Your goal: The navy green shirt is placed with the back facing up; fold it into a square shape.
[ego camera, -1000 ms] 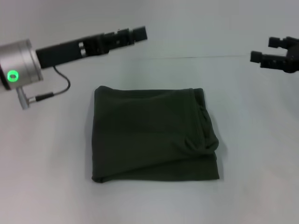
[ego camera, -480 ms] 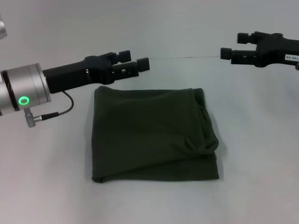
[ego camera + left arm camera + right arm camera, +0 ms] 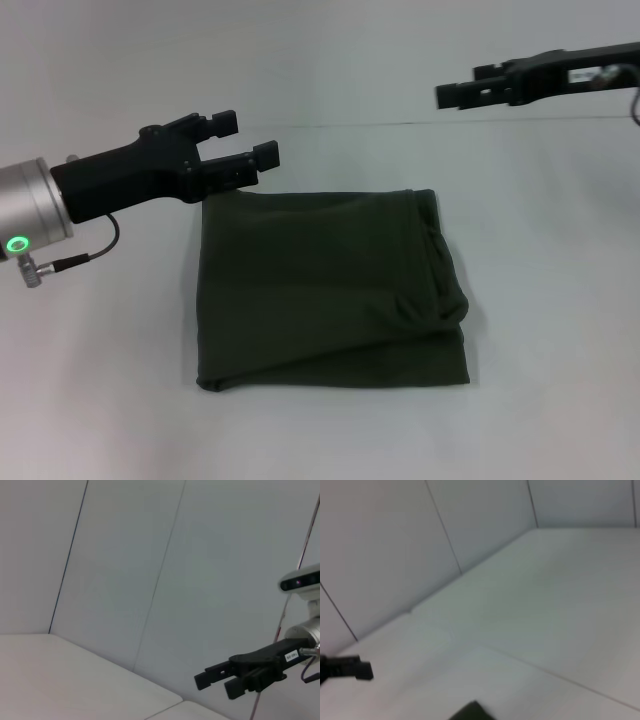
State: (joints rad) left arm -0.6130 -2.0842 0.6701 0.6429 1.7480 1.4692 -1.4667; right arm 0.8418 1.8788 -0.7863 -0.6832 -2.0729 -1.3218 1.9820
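The navy green shirt (image 3: 330, 290) lies folded into a rough square in the middle of the table, plain side up, with a rumpled fold along its right edge. My left gripper (image 3: 245, 138) hovers open and empty high above the table near the shirt's far left corner. My right gripper (image 3: 450, 94) is raised above the table beyond the shirt's far right corner, open and empty. It also shows in the left wrist view (image 3: 215, 684). In the right wrist view a corner of the shirt (image 3: 470, 711) shows, and one left finger (image 3: 350, 669) shows at the frame's edge.
The white table (image 3: 560, 300) ends at a far edge (image 3: 380, 124) behind the shirt. Plain panelled walls (image 3: 150, 555) stand beyond it. A cable (image 3: 70, 260) hangs from the left wrist.
The left gripper has come down and back toward the shirt's far left corner. The right gripper has moved left and upward. The shirt has not moved.
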